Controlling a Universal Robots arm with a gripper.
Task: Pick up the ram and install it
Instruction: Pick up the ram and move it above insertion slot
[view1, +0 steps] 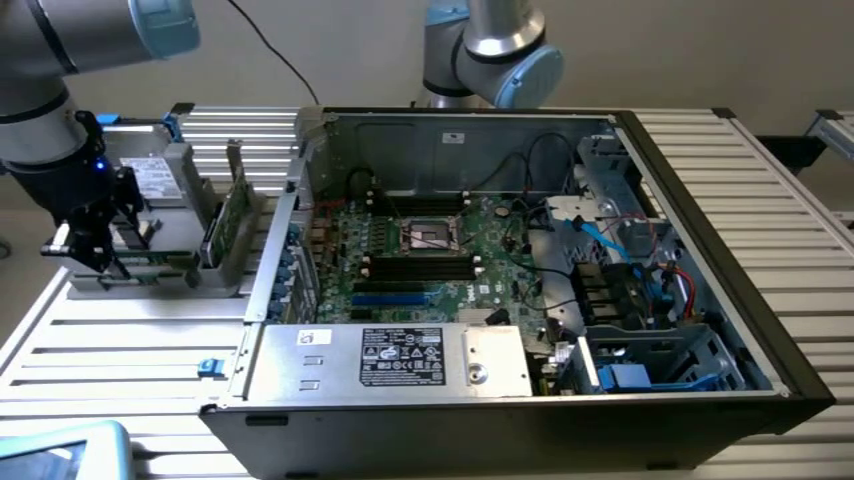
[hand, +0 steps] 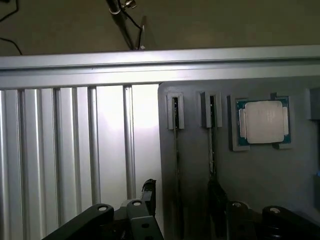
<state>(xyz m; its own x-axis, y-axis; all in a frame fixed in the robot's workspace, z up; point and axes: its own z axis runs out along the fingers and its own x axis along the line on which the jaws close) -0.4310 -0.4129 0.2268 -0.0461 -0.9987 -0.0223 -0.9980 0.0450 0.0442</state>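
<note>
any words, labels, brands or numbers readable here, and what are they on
No text here can be read as it stands.
Black and white label on the power supply: print and symbols too small to read.
White sticker on the computer case back wall: too small to read.
Processor chip lid: no legible markings.

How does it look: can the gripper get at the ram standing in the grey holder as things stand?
Probably yes. The open gripper hangs above the grey holder, where the ram stands on edge with its upper edge bare. Nothing visible lies between them, and the processor chip sits apart in its own pocket.
</note>
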